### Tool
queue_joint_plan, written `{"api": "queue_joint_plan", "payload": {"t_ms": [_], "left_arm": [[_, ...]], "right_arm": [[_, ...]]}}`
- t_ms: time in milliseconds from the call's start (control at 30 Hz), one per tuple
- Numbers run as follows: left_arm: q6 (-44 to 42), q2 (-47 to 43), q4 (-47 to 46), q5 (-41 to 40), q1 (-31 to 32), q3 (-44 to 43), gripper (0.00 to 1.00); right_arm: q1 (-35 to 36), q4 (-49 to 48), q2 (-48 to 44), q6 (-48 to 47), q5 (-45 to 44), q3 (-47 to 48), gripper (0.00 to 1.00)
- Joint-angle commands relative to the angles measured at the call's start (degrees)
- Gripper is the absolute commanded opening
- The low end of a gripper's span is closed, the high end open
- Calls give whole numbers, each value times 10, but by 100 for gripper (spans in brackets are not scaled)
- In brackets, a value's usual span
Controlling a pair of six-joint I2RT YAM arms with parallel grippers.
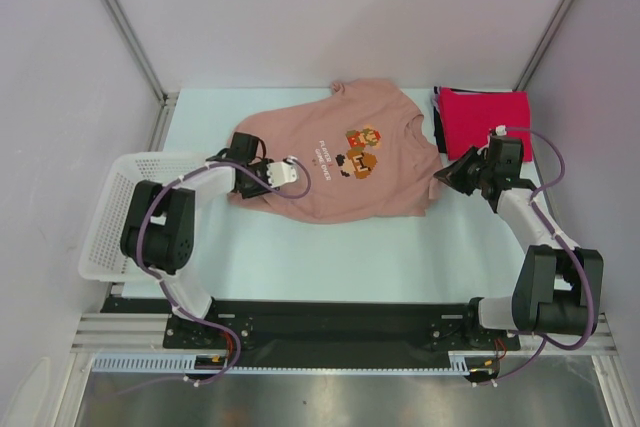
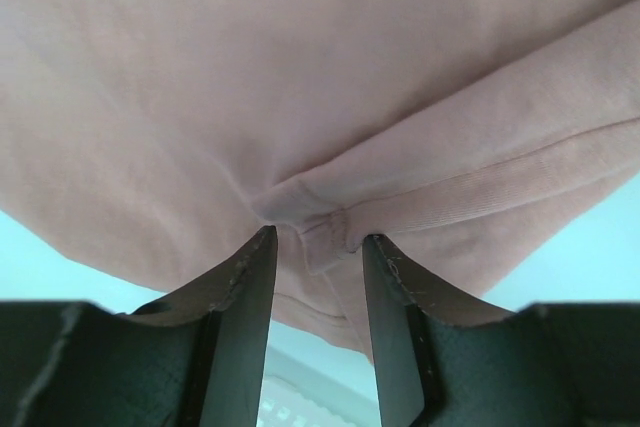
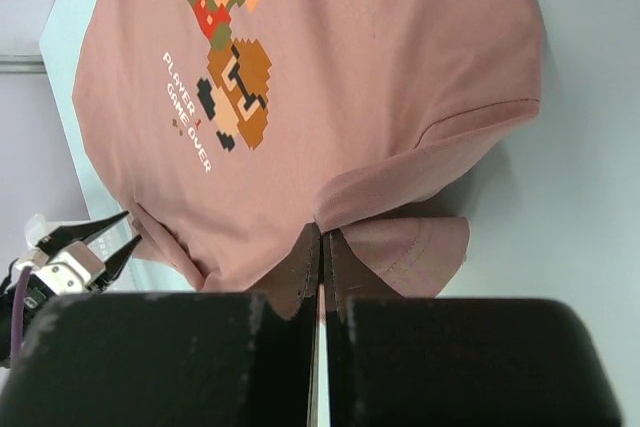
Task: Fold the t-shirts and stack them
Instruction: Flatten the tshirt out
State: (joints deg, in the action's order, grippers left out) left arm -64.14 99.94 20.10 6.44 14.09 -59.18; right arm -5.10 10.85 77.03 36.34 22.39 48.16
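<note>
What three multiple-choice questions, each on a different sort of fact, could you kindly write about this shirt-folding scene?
1. Where on the table does the red shirt lie?
A. near left corner
B. far right corner
C. middle

2. What colour is the spread-out shirt?
A. pink
B. black
C. white

3. How do the jaws of the right gripper stand?
A. wide open
B. shut on the spread-out shirt's edge
C. shut on the red shirt

Answers:
1. B, it sits folded by the far wall, right of the spread-out shirt.
2. A, pink cloth fills both wrist views.
3. B, the right wrist view shows the fingers together with a pink fold at their tips.
</note>
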Motion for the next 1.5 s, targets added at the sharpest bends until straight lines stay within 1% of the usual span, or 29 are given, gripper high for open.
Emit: {"api": "queue_joint_plan", "payload": {"t_ms": [0,233,333,367,400,467,533,567,600,633,667,733,767,800,833,867,900,933,967,1000,1033,1133,1167,1200,1233,1333,1433,1467], "left_arm": [[14,10,-6,20,4,-36,45],[8,24,-4,3,4,-32,42],[3,24,4,2,4,-28,22],[4,23,10,4,4,-29,9],[8,19,15,2,4,-30,1],[37,0,21,-1,1,-36,0],[64,-23,58,11,-5,-52,0],[95,-60,73,24,-18,-57,0],[111,-82,106,56,-27,-59,0],[135,-110,121,73,-36,-60,0],[146,-160,154,88,-58,-60,0],[164,-212,191,127,-86,-76,0],[179,-234,209,137,-118,-87,0],[184,-276,249,150,-133,-119,0],[196,-306,290,153,-166,-164,0],[207,-314,315,154,-180,-191,0],[212,-321,356,155,-206,-218,0],[218,-330,373,159,-216,-246,0],[228,-343,389,161,-229,-302,0],[234,-347,420,156,-244,-333,0],[239,-350,437,150,-249,-396,0],[247,-348,497,125,-255,-489,0],[247,-341,509,119,-255,-541,0],[248,-338,523,109,-255,-564,0],[249,-335,522,99,-255,-594,0],[253,-319,497,65,-255,-616,0],[253,-292,452,46,-255,-609,0],[255,-281,439,45,-255,-606,0]], "right_arm": [[-4,-7,-18,-9,3,11,0],[-10,-4,-23,-14,2,11,0],[-14,-2,-24,-14,6,11,0],[-15,0,-25,-14,5,11,0],[-16,0,-28,-12,6,11,0],[-18,9,-34,-11,9,14,0],[-18,26,-54,-14,12,21,0],[-18,51,-62,-18,12,25,0],[-18,64,-73,-23,9,35,0],[-18,79,-103,-33,-1,41,0],[-18,113,-118,-40,-7,47,0],[-18,147,-166,-50,-20,82,0],[-19,179,-183,-62,-23,100,0],[-19,195,-196,-67,-26,118,0],[-19,224,-217,-75,-29,161,0],[-19,237,-226,-77,-26,207,0],[-19,258,-240,-79,-24,235,0],[-19,266,-246,-79,-20,258,0],[-19,274,-252,-79,-12,307,0],[-19,287,-262,-77,-9,331,0],[-19,295,-266,-78,-5,354,0],[-19,326,-276,-81,-1,453,0],[-19,339,-279,-82,-7,474,0],[-19,343,-279,-82,-13,509,0],[-19,347,-278,-83,-19,523,0],[-19,326,-266,-81,-36,534,0],[-19,261,-238,-58,-30,511,0],[-19,240,-205,-51,-18,506,0]]}}
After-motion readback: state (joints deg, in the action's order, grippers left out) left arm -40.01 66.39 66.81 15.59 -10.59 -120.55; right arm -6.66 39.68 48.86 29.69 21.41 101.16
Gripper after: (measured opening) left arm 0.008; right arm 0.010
